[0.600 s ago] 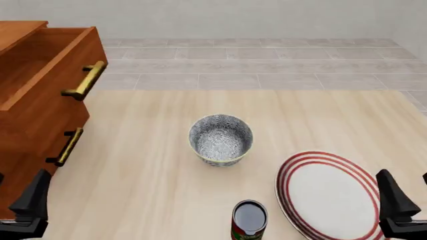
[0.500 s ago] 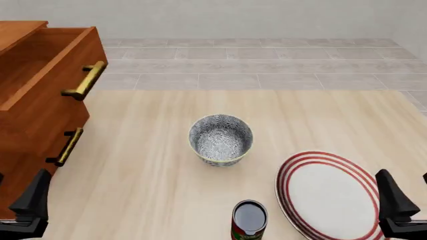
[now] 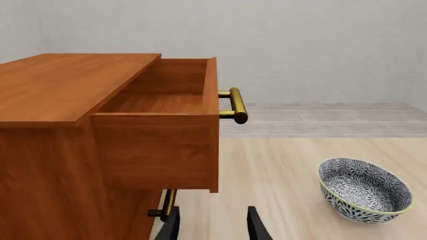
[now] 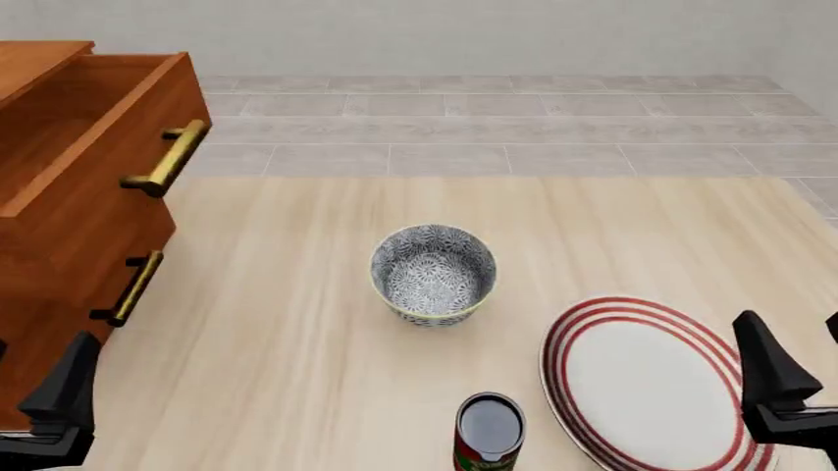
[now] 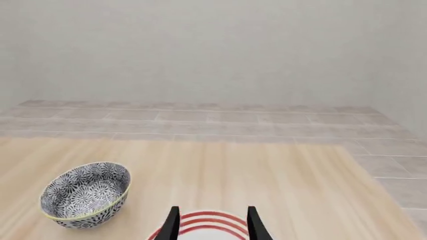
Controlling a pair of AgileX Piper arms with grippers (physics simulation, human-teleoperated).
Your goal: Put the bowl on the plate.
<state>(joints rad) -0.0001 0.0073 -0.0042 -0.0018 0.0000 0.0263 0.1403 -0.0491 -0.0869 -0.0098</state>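
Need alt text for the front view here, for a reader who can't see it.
A patterned bowl sits upright mid-table, apart from the red-ringed plate at near right. A dark-topped can stands beside the plate, an open wooden drawer unit at left; both grippers wait at the near corners.

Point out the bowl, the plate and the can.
bowl (image 4: 434, 272), front view, inside bottom.
plate (image 4: 642, 383), front view, white centre.
can (image 4: 490, 425), front view, dark top.

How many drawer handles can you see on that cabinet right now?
2. The upper brass handle is on the pulled-out top drawer; the lower handle is on the closed drawer front below it. Others could be hidden beyond the frame.
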